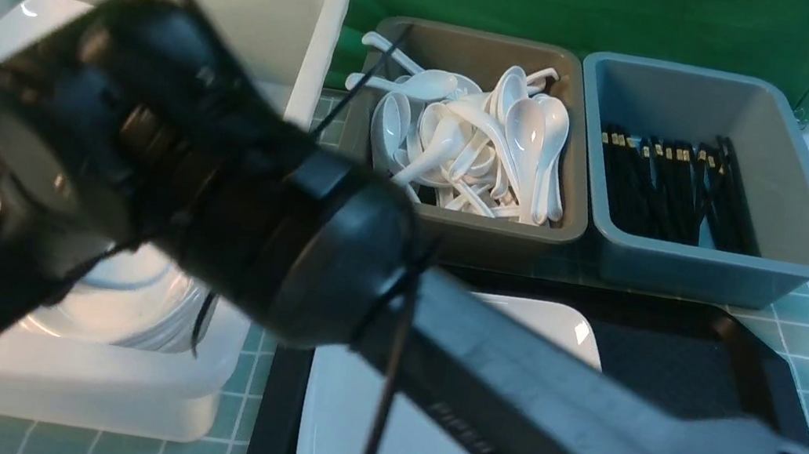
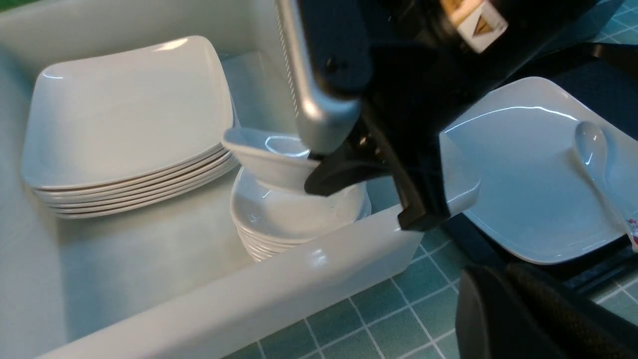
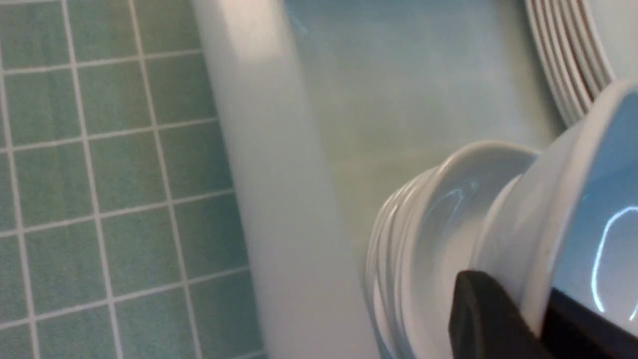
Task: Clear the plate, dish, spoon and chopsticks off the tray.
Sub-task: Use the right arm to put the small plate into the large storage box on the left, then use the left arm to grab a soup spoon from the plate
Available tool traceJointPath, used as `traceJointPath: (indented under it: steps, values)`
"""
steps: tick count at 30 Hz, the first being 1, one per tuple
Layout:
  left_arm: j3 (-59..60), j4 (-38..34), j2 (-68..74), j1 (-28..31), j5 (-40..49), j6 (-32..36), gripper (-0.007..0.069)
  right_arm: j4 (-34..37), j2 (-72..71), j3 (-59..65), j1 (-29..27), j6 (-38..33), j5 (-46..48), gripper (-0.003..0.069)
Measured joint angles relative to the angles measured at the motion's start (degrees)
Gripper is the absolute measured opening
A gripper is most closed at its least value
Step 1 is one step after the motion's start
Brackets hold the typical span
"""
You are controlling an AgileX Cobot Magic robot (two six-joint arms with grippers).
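1. You're at the drop-off. The right gripper [image 2: 326,167] has its jaws pinched on the wall of the dish [image 2: 264,154], one finger inside and one outside. It hangs tilted just over the stack [image 2: 294,219] of small dishes in the tub [image 2: 279,294].
2. I'd level the dish before letting go. As tilted as it is, I reckon it'd land on one edge and slide off the pile.
3. Line it up over the stack, not over the pile of plates [image 2: 124,114] beside it. Go down slow until it nests, then let go. I can't tell if it's touching the stack yet.
4. Pull straight up afterwards, or the inside finger could hook the rim and drag the dish back out.
5. Your right arm is stretched diagonally from the right side, across the tray [image 1: 680,353], over to the tub on the left. The wrist is bent so the fingers point down into the tub. It blocks most of the front view, so go by the wrist cams.
6. The left gripper [image 2: 508,284] is pressed together with nothing in it, sitting over the mat by the tub's near wall.
7. On the tray, the plate [image 2: 523,174] is left with the spoon [image 2: 593,149] lying on it. I can't see any chopsticks on the tray.
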Motion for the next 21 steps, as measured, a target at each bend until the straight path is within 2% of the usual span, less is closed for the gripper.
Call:
traceJointPath:
  steps: [3,5,6,8,11,12,16,19,21]
  values:
    - [0.0,-0.1,0.0,0.0,0.0,0.0,0.0017,-0.23,1.82,-0.21,0.0,0.0,0.18,0.0153]
    - [0.0,-0.17,0.0,0.0,-0.05,0.06,0.0017,-0.48,2.3,-0.32,0.0,0.06,0.07,0.0266]
    - [0.0,-0.17,0.0,0.0,-0.05,0.18,0.0017,-0.6,2.3,-0.37,0.0,0.06,0.0,0.0277]
    - [0.0,-0.24,0.0,0.0,-0.05,0.45,0.0017,-1.4,2.25,-0.68,0.0,0.21,0.0,0.0401]
    - [0.0,-0.65,0.0,0.0,-0.2,0.45,0.0017,-2.11,1.11,-0.8,0.0,1.35,2.35,0.0491]
    - [0.0,-1.35,0.0,0.0,-0.65,0.51,0.0017,-2.12,0.34,-0.8,0.0,1.73,4.3,0.0501]
    - [0.29,-3.9,0.0,0.0,-3.68,0.89,0.0017,-1.81,-4.4,-0.23,0.11,3.47,9.46,0.0475]
    - [1.51,-6.36,0.43,0.0,-5.6,2.26,0.0017,-1.72,-9.16,1.39,0.09,5.23,9.46,0.0385]
    - [2.54,-8.43,3.05,-0.01,-5.67,3.11,0.0017,-3.51,-15.75,5.7,0.09,7.14,9.46,0.0246]
